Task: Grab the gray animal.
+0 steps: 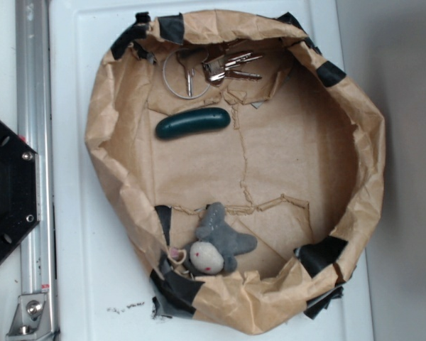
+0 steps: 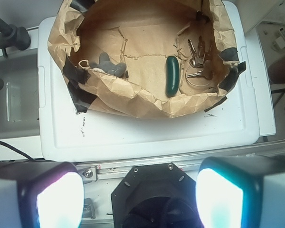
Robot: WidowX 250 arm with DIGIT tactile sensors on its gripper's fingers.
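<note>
Exterior view: the gray animal point(image 1: 221, 244) lies belly-up against the near wall of the paper nest point(image 1: 113, 121); my pincer isn't visible. Wrist view: my pincer point(image 2: 138, 197) is released, far back. Haven't approached yet; next I go over the rim.

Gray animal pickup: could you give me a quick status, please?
Gripper open, empty, well short of paper bowl. Gray animal untouched against bowl's wall. Green object and keys lie apart; crumpled rim partly hides toy from wrist view.
</note>
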